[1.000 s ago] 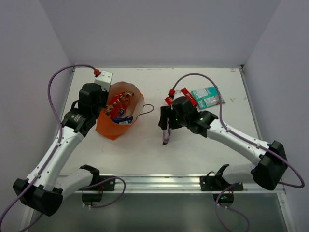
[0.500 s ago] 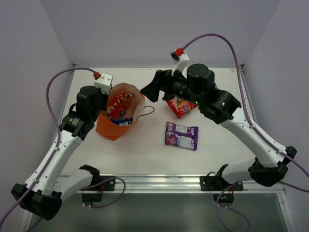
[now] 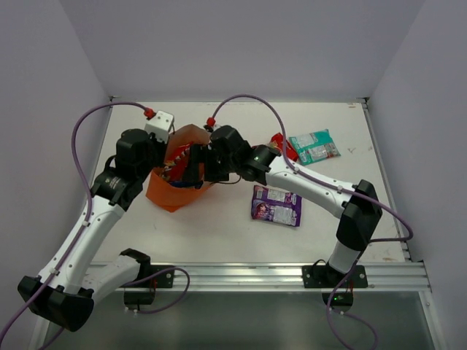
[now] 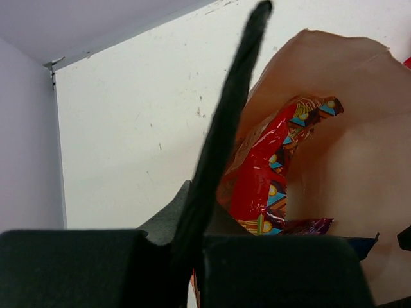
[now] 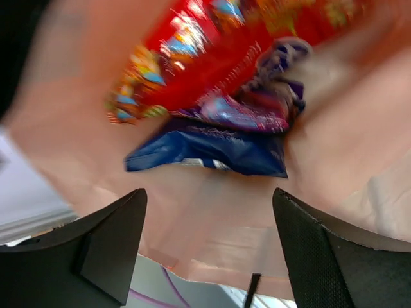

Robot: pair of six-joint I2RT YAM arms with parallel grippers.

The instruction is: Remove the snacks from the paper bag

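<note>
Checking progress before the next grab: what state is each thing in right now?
paper bag: mouth open, not yet emptied.
left gripper: shut on the paper bag handle.
right gripper: open, empty, at the bag mouth.
red packet, dark blue packet: inside the bag.
purple packet: out, flat on the table.
teal packet: out, flat on the table.
second red packet: out, partly behind the right arm.

left claw (image 4: 200, 192): pinched closed | right claw (image 5: 209, 202): jaws spread wide

Orange paper bag (image 3: 162, 194); snacks (image 5: 215, 146) inside
</note>
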